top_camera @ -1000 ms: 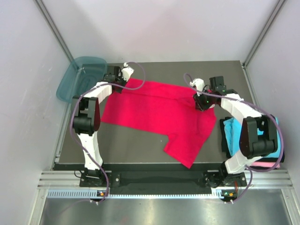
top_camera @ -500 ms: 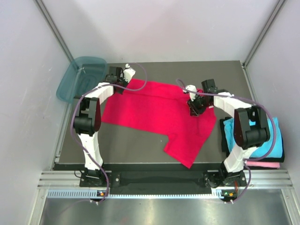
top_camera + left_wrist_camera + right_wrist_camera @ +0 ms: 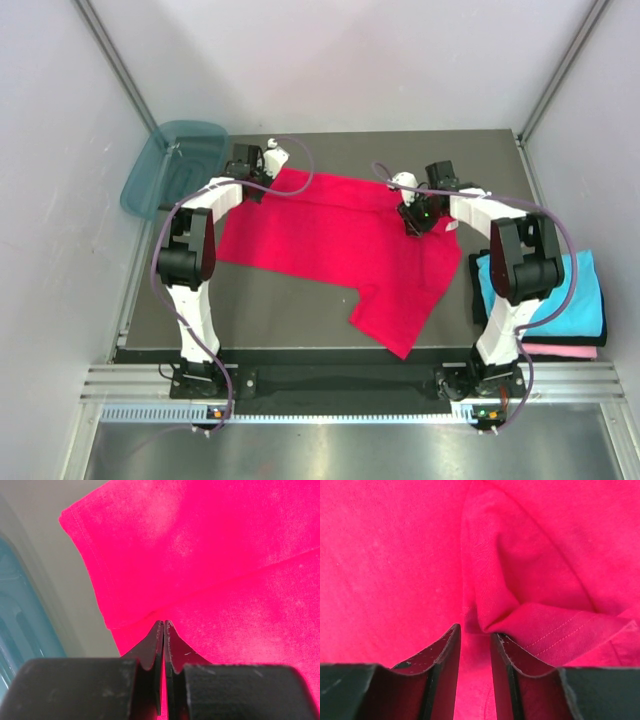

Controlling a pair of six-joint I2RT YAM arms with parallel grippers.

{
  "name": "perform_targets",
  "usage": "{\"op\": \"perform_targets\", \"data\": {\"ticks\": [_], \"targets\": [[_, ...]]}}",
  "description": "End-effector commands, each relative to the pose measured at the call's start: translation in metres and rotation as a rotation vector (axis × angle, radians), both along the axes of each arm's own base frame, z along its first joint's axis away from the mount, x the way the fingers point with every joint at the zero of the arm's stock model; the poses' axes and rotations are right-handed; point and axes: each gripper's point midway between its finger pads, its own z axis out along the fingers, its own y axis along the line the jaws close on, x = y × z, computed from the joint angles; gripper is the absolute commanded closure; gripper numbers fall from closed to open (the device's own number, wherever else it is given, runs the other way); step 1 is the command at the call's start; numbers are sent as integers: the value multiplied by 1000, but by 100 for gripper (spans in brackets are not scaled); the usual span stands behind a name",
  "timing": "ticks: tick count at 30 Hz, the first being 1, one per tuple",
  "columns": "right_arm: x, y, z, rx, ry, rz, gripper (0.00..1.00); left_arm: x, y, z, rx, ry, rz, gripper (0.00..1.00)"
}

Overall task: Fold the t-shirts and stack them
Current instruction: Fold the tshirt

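A crimson red t-shirt (image 3: 330,245) lies spread across the dark table (image 3: 280,310), with one flap reaching toward the near edge. My left gripper (image 3: 262,178) sits at the shirt's far left corner. In the left wrist view it (image 3: 164,622) is shut, with the red cloth lying flat beneath the fingers next to the sleeve hem (image 3: 90,555). My right gripper (image 3: 412,222) hovers low over the shirt's far right part. Its jaws (image 3: 476,630) stand narrowly apart, with a raised fold of red cloth (image 3: 520,610) touching the right fingertip. A cyan t-shirt (image 3: 570,295) lies folded on a pink one (image 3: 565,351) at the right.
A teal translucent tub (image 3: 170,165) leans at the far left corner beside the left arm, and it shows in the left wrist view too (image 3: 20,615). White walls and metal posts enclose the table. The folded stack rests on a dark pad at the right edge.
My right gripper has slid left over the red shirt, and its arm now reaches further inward. The left gripper and the shirt's outline look the same.
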Motion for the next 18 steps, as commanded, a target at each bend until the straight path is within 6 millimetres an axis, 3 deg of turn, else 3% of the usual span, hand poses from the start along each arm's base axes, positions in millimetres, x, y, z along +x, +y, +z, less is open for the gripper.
{"op": "perform_targets", "data": {"ticks": [1,11,18], "targets": [[13,9,13,15,-50,24,70,8,-2,29,-6,-77,-4,97],[2,10,17,34,-40,32,71,13,-4,28,-10,-83,-5,97],[-7,13,7,28,-8,52,75,13,-5,27,-8,-81,-3,97]]}}
